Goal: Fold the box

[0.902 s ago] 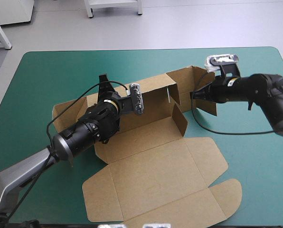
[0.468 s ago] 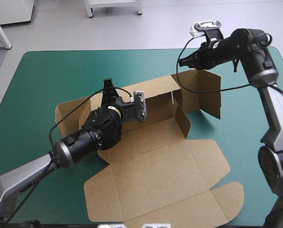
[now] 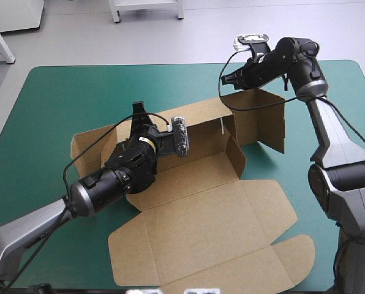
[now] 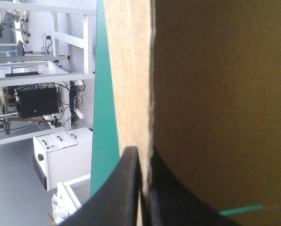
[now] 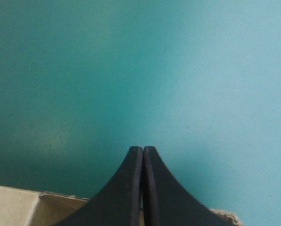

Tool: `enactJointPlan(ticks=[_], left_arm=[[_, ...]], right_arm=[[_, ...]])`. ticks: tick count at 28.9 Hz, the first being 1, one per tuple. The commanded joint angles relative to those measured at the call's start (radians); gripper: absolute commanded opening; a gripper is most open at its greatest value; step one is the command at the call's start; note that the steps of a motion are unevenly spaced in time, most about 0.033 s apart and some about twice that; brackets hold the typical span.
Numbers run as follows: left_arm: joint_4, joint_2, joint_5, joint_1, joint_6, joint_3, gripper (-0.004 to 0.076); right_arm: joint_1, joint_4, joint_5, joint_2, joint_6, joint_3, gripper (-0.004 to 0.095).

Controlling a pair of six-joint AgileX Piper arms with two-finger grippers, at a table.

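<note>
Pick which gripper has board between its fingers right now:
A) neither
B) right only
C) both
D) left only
D: in the left wrist view the left gripper pinches an edge of the box, while the right gripper is shut on nothing, with only bare cover ahead of it.

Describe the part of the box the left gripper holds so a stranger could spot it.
On the teal-green table lies a brown box, partly flat. Its far wall stands upright, the longest raised panel, and alone is pinched by the left gripper.
</note>
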Motion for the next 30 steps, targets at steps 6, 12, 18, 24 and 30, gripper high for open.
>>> enactJointPlan(ticks=[6, 12, 18, 24, 30], left_arm=[[-0.015, -0.032, -0.015, -0.009, -0.023, -0.014, -0.0008], [-0.017, -0.032, -0.021, -0.009, -0.030, -0.014, -0.0008], [-0.017, -0.032, -0.021, -0.009, -0.032, -0.014, -0.0008], [-0.021, -0.032, -0.033, -0.009, -0.055, -0.014, -0.0008], [-0.025, -0.032, -0.040, -0.009, -0.073, -0.014, -0.0009]], right_arm=[[-0.003, 0.004, 0.030, -0.030, 0.014, -0.057, -0.0017], [-0.003, -0.037, 0.072, -0.050, 0.055, -0.052, -0.0017], [-0.003, -0.027, 0.074, -0.095, 0.060, 0.004, -0.0017], [-0.003, 0.018, 0.074, -0.156, 0.050, 0.135, -0.0017], [-0.003, 0.055, 0.072, -0.256, -0.004, 0.274, -0.0017]])
